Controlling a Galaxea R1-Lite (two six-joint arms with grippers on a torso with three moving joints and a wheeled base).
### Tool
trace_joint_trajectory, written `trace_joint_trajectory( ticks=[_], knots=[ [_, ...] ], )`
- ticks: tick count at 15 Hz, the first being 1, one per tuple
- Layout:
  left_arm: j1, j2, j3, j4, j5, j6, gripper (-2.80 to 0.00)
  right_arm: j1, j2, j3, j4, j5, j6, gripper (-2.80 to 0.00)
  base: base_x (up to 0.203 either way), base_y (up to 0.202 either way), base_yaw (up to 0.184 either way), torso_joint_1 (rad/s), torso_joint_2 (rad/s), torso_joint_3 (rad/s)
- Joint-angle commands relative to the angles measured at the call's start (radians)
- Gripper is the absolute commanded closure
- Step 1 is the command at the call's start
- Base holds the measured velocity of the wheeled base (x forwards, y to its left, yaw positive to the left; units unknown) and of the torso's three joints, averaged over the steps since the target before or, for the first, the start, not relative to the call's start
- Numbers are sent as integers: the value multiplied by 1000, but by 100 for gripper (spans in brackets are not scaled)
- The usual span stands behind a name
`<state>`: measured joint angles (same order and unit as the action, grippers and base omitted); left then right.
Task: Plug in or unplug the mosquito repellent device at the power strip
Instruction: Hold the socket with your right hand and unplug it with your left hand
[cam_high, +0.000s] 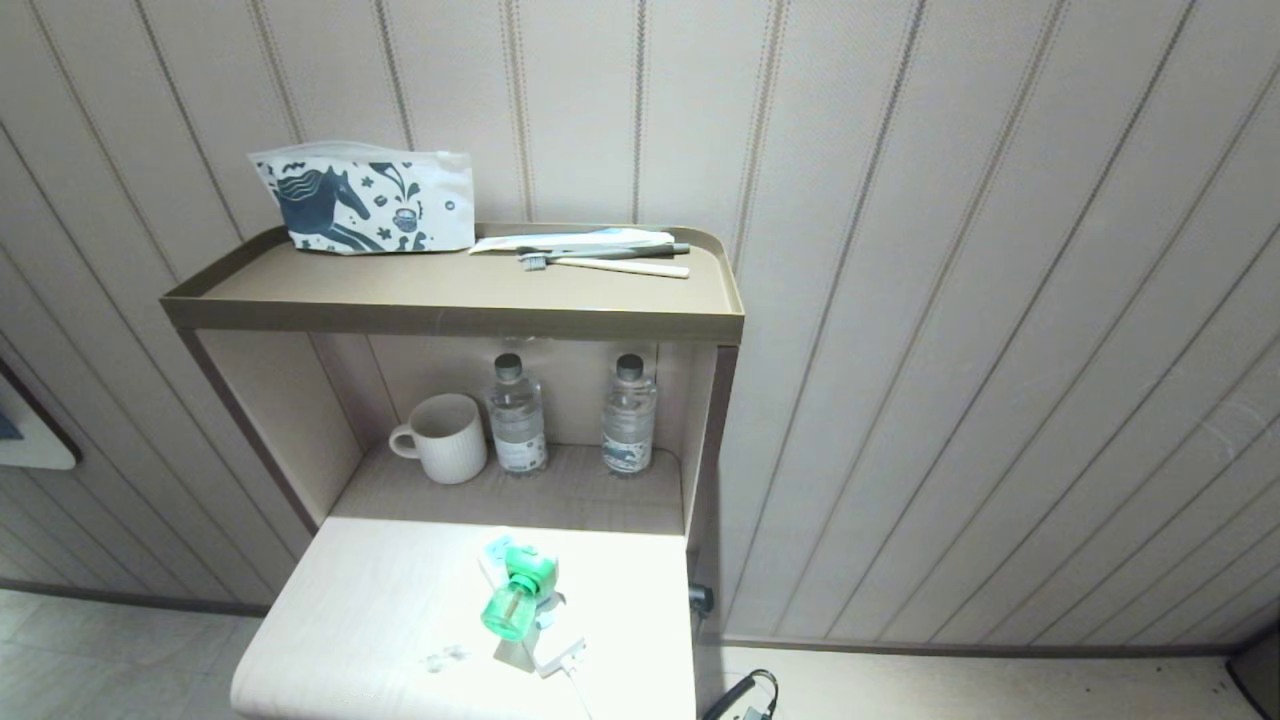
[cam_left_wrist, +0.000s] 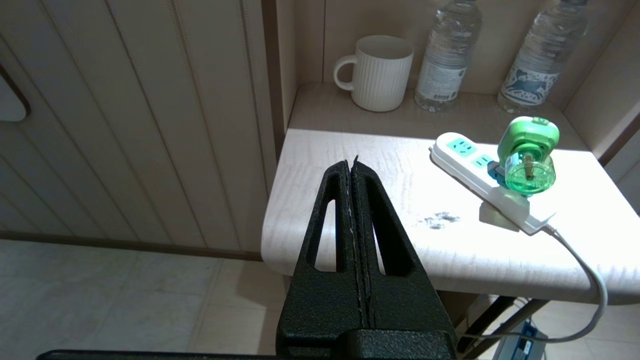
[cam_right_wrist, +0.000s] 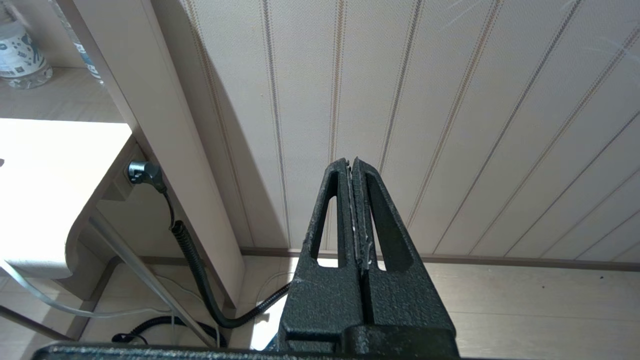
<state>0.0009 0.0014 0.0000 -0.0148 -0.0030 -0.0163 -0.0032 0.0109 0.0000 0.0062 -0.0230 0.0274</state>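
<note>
**Repellent plugged in, both grippers idle**

Wall: pale panelling, thin vertical grooves. Against it a tan shelf unit with a raised lip along its top; pale wood-grain tabletop juts out below, rounded corners, brightly lit.

In the niche: ribbed white mug and two clear plastic water bottles, standing upright at the back.

Power strip: long white plastic bar, light-blue socket faces, white cord trailing off the tabletop edge. It lies slantwise near the tabletop's right side.

Mosquito repellent device: glossy green-and-white cap, translucent green bottle, seated in the strip and tilted out from it.

Left gripper: black, textured, wedge-shaped, fingers pressed together, held off the tabletop's front edge, well apart from the device. Right gripper: likewise closed, empty, facing the wall right of the unit.
</note>
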Motion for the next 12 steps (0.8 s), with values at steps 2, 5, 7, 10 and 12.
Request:
trace_joint_trajectory(
  ticks=[2,5,7,10,12],
  knots=[
    [1,0,0,-1,0,1,0,0,0,0,0,0,0,0,0,0,0,0,0,0],
    [1,0,0,-1,0,1,0,0,0,0,0,0,0,0,0,0,0,0,0,0],
    [1,0,0,-1,0,2,0,0,0,0,0,0,0,0,0,0,0,0,0,0],
    [1,11,-44,11,6,23,0,0,0,0,0,0,0,0,0,0,0,0,0,0],
    [1,94,-248,86,-1,16,0,0,0,0,0,0,0,0,0,0,0,0,0,0]
  ],
)
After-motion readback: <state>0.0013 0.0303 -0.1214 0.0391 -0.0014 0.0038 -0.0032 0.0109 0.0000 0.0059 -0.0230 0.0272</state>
